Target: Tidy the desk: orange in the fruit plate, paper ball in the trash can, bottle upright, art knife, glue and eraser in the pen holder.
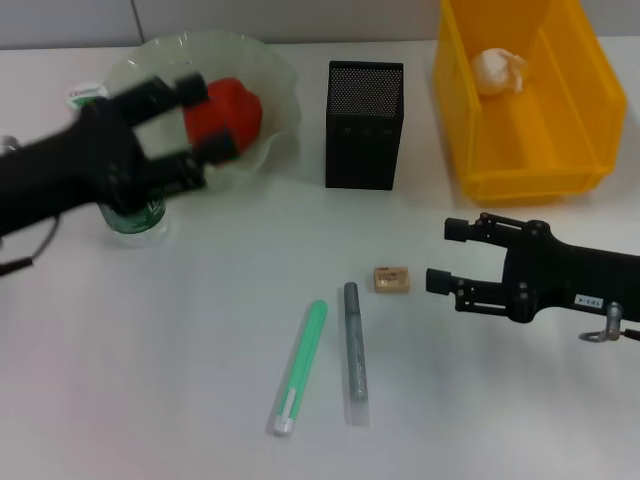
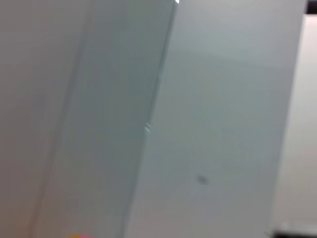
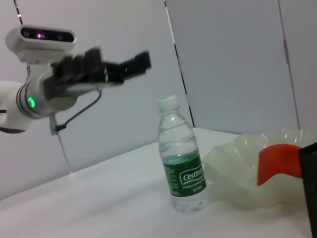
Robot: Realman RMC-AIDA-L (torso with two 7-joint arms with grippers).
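Closing in on the tiny tan rectangular eraser (image 1: pixel 391 279) | right gripper (image 1: pixel 441 257) just beside it, jaws spread wide, holding nothing | straddle the block squarely before pinching | left gripper (image 1: pixel 203 119) raised near the upright clear plastic bottle (image 3: pixel 183 161), jaws apart, empty.

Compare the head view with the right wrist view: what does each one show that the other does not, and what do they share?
Only the head view shows the trash can with the paper ball inside, the eraser, two pen-like items on the table, and the open right end effector. Only the right wrist view shows the bottle clearly upright, white cap on, beside the fruit plate. Both show the orange in the plate, the pen holder and the open left end effector raised above the table.
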